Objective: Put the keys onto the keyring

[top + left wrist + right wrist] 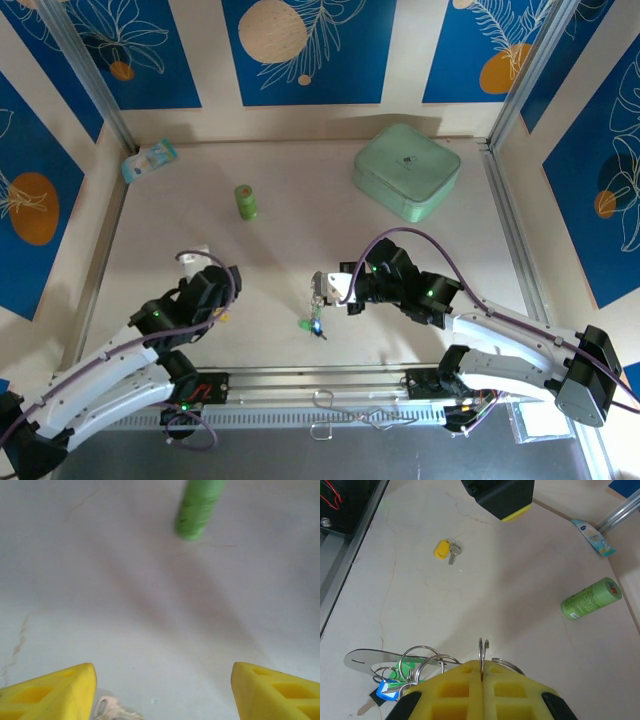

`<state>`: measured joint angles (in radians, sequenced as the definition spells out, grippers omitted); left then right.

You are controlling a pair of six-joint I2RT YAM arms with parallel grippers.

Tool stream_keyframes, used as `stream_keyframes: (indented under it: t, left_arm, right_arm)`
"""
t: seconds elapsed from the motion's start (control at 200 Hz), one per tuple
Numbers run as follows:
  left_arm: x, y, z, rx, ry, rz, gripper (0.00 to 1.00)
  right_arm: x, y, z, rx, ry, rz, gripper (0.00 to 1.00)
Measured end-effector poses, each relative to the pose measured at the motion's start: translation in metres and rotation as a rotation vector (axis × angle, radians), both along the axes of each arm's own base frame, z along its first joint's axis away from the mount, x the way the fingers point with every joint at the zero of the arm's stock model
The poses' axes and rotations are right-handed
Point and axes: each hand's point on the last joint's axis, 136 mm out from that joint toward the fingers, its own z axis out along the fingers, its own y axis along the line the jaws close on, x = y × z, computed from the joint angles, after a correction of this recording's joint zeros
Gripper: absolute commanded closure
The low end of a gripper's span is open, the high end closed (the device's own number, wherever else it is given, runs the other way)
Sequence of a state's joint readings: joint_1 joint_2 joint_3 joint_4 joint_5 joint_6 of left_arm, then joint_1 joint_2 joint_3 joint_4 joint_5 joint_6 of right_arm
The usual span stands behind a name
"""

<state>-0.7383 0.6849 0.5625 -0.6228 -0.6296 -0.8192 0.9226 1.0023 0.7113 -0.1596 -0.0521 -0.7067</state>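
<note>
1. Right gripper (481, 680) pinches the keyring (483, 647) upright, with the green and blue keys (395, 685) bunched beside it.
2. Yellow key (442, 549) lies apart, near the wide-spread left gripper (162, 690).
3. Green bottle (590, 599) is well apart.

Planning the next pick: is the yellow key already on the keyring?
No, the yellow key lies loose on the table, apart from the keyring.

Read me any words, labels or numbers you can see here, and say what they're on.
No text is legible.
Green bottle: white label print, too small to read.
Mint box: small dark mark on its lid, too small to read.
Blue-and-white packet: printing blurred, unreadable.
</note>
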Motion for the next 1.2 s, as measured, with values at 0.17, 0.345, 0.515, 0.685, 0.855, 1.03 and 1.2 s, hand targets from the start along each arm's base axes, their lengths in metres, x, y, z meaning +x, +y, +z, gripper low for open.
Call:
stream_keyframes:
  t: [0.17,0.345,0.515,0.685,0.855,1.03,1.2]
  left_arm:
    - [-0.007,0.028,-0.045,-0.052,0.148,0.14,0.35]
    - [-0.018,0.029,-0.079,-0.028,0.282,0.142,0.41]
    - [-0.025,0.033,-0.104,0.042,0.403,0.168,0.48]
    - [-0.026,0.034,-0.119,0.063,0.468,0.176,0.55]
    - [-0.027,0.031,-0.131,0.048,0.52,0.182,0.62]
    - [-0.027,0.029,-0.132,0.034,0.529,0.189,0.68]
    - [-0.028,0.029,-0.129,0.03,0.538,0.201,0.72]
  right_arm:
    - [-0.001,0.0,-0.001,-0.005,0.004,0.001,1.0]
    - [-0.001,0.0,-0.004,-0.012,0.009,0.002,1.0]
    - [-0.002,0.001,-0.008,-0.024,0.018,0.008,1.0]
    - [-0.003,0.001,-0.009,-0.026,0.021,0.008,1.0]
    - [-0.003,0.001,-0.009,-0.026,0.024,0.006,1.0]
    - [-0.003,0.001,-0.009,-0.025,0.024,0.006,1.0]
    - [-0.003,0.001,-0.009,-0.025,0.024,0.006,1.0]
